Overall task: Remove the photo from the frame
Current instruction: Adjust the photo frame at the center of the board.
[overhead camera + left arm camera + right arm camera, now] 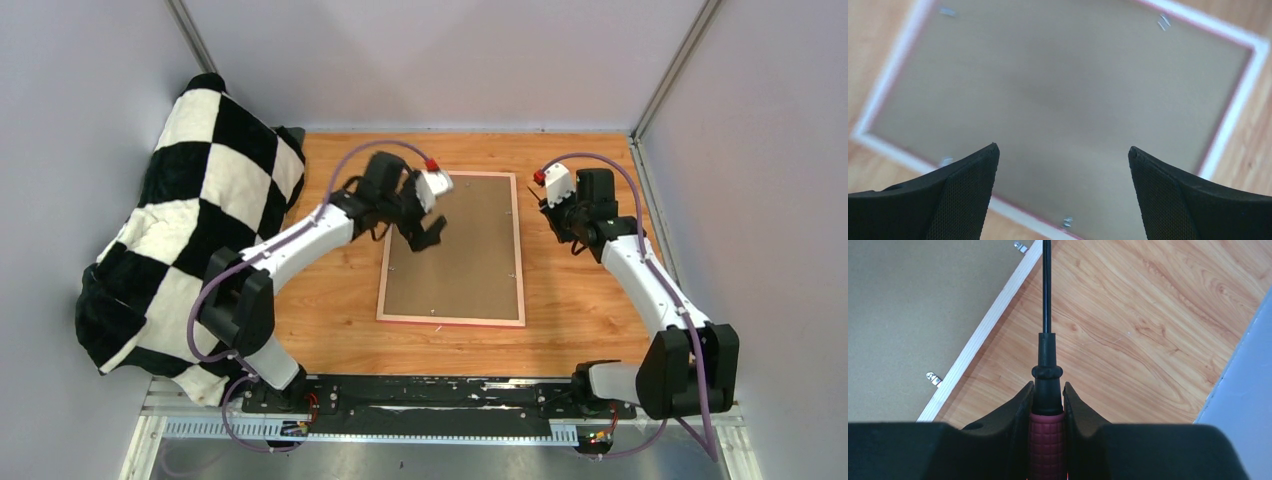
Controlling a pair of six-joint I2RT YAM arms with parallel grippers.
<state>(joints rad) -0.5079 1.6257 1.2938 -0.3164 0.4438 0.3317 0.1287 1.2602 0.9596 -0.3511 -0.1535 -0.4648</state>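
The left claw (424,236) stands wide, its two black fingers (968,195) spread well apart with nothing between them. It hangs over the far-left part of the frame (451,320), pointing down at it. From the wrist view it looks clear of the surface, not touching.

The frame lies flat and face down in the middle of the worktop (570,300), its long sides running away from the arms. All I can see inside its thin pink-edged border is the brown backing board (460,260), with small metal clips (934,378) along the edges. The photo is hidden under the board.

The right claw (1048,390) is narrowed tight on a screwdriver (1047,360), gripping it where the dark red handle meets the black collar. This claw sits over bare wood just off the frame's right side, near the far corner. The thin black shaft points ahead towards the frame's right edge, close to another clip (1021,247), and its tip runs out of the wrist view.

Off to the left, a black-and-white checked cloth (200,200) is heaped against the wall, well apart from the frame.
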